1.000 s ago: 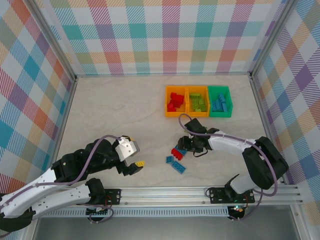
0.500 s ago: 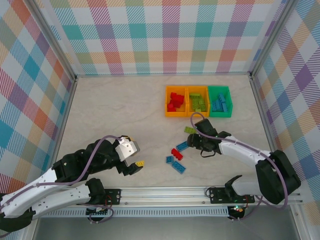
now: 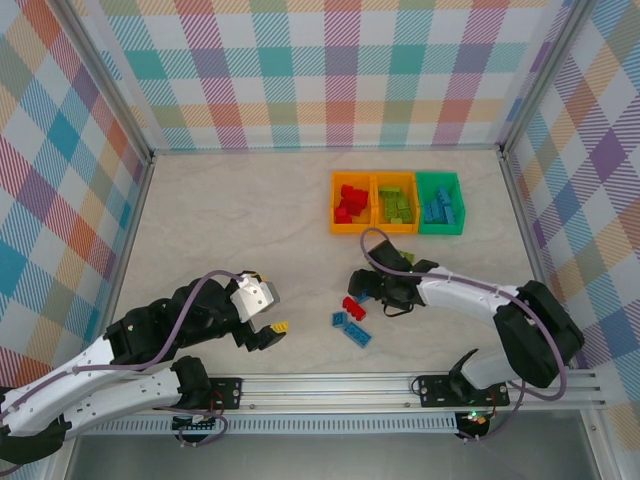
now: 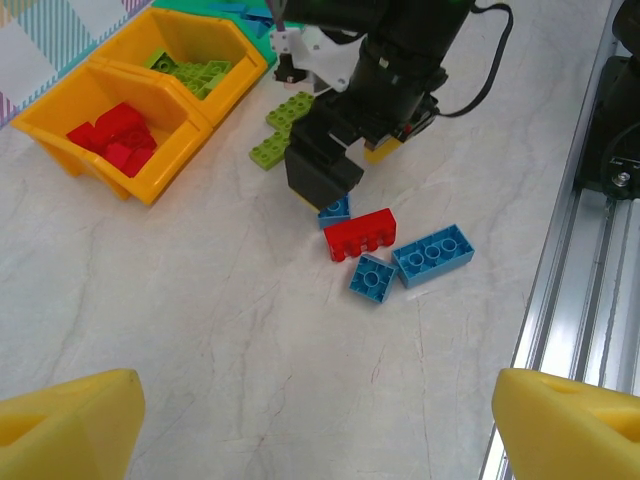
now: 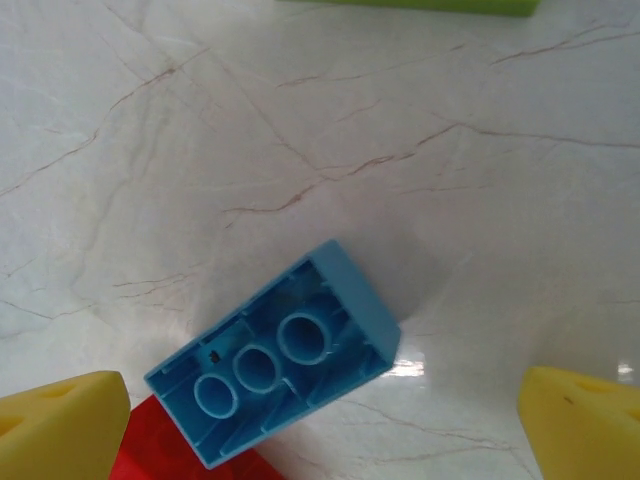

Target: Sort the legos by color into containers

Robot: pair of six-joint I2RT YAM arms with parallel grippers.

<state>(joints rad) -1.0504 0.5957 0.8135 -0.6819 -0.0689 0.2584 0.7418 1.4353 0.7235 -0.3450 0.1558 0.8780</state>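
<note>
So the light blue rectangular plastic brick (image 5: 275,370) is lying hollow side up on the pale marbled worktop (image 5: 200,150), skewed on a diagonal. The right gripper (image 5: 322,425) hangs right over it with its yellow-tipped jaws spread wide, one on each side, nothing held. A red plastic brick (image 5: 165,458) sits right up against the blue brick's lower corner as far as I can tell. In the left wrist view there's also a long blue brick (image 4: 432,252) and a small square blue one (image 4: 372,277) just past the red one, plus lime green bricks (image 4: 268,152) a bit further toward the bins. My take: this is the grab-the-blue-one step. The thing to get right is squaring the jaws to the brick, since it sits diagonal to them. I'd rotate the wrist a touch, come straight down, and keep the jaw on the red brick's side from catching it, or it'll drag along. The blue one belongs in the green plastic bin (image 3: 462,205) at the right end of the row, which already has blue in it. That bin is next to the orange bin with lime bricks (image 3: 395,177) and the orange bin with red ones (image 3: 334,205). The left gripper (image 3: 268,330) sits well apart near its base, jaws wide and empty too.
</note>
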